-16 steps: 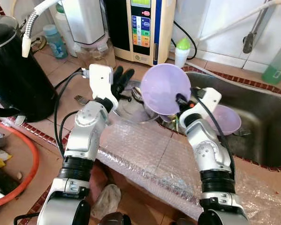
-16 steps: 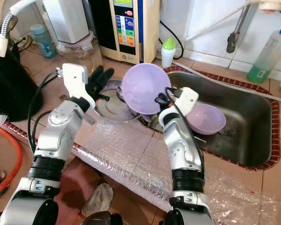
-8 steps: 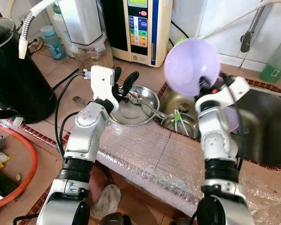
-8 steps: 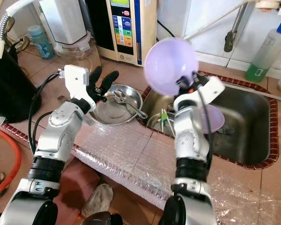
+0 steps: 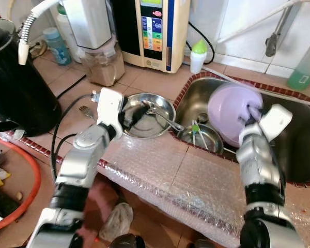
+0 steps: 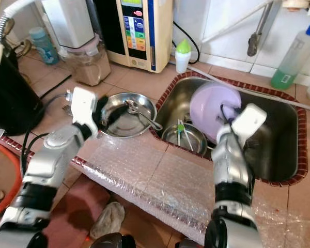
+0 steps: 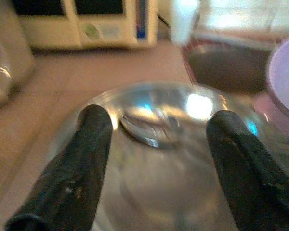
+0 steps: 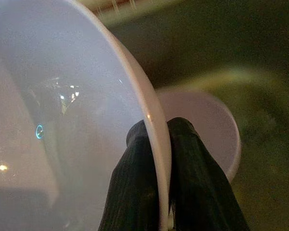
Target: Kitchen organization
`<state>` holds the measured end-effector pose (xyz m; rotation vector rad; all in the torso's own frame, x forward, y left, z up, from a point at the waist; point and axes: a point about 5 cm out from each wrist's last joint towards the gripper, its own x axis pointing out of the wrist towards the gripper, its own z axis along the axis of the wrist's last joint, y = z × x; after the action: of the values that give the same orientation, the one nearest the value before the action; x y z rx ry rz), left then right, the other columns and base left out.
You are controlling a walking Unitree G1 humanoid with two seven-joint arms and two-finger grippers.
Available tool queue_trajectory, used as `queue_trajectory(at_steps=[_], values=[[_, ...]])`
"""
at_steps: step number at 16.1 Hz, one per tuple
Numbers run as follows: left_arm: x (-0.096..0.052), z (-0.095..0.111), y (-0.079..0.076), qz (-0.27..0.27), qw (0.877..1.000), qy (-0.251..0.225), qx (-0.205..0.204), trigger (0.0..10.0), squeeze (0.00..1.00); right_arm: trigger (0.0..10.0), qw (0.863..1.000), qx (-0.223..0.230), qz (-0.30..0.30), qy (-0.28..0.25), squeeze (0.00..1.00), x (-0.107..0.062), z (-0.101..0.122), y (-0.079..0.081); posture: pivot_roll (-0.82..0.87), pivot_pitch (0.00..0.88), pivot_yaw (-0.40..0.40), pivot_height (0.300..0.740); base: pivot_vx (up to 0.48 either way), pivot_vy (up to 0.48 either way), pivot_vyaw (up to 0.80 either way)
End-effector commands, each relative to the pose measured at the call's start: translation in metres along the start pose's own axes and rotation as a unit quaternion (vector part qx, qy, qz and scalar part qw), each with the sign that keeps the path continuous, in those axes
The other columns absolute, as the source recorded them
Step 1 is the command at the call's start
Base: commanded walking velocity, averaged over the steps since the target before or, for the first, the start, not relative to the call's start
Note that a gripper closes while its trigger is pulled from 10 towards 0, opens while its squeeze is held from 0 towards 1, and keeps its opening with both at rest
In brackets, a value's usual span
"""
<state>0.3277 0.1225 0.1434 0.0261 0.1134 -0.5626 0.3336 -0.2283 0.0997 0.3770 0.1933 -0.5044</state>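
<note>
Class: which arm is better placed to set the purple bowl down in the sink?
Right: its end effector already pinches the purple bowl rim over the sink.

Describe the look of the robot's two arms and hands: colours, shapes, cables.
Both arms are silver metal with rounded joint housings and ribbed black collars lower down. Each wrist carries a boxy white camera block. A black cable loops along the left arm. The left hand and right hand each have two long, matte black fingers.
</note>
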Motion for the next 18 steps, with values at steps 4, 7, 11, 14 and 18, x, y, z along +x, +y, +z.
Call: queue_trajectory(at_steps=[4,7,11,14,18], values=[[-0.005,0.000,-0.011,-0.082,0.996,0.035,0.028,10.0,1.00,10.0,0.999,-0.030,0.003,0.034,1.00,-0.003,-0.020,0.007,-0.03,0.028,0.085,0.740,0.000,0.000,0.00],[-0.004,0.006,-0.019,-0.117,0.992,0.036,0.038,10.0,1.00,10.0,0.997,-0.042,0.018,0.057,1.00,-0.007,-0.034,0.012,-0.03,0.021,0.087,0.740,0.000,0.000,0.00],[0.001,0.011,-0.024,-0.134,0.989,0.034,0.051,10.0,1.00,10.0,0.996,-0.049,0.021,0.068,1.00,-0.010,-0.040,0.012,-0.04,0.015,0.095,0.740,0.000,0.000,0.00],[0.004,0.013,-0.026,-0.140,0.988,0.028,0.054,10.0,1.00,10.0,0.995,0.059,0.077,0.037,1.00,-0.013,-0.028,0.028,-0.04,0.009,0.099,0.740,0.000,0.000,0.00],[0.005,0.014,-0.029,-0.147,0.987,0.021,0.056,10.0,1.00,10.0,0.980,0.127,0.152,-0.017,1.00,-0.018,-0.004,0.046,-0.04,0.006,0.097,0.740,0.000,0.000,0.00]])
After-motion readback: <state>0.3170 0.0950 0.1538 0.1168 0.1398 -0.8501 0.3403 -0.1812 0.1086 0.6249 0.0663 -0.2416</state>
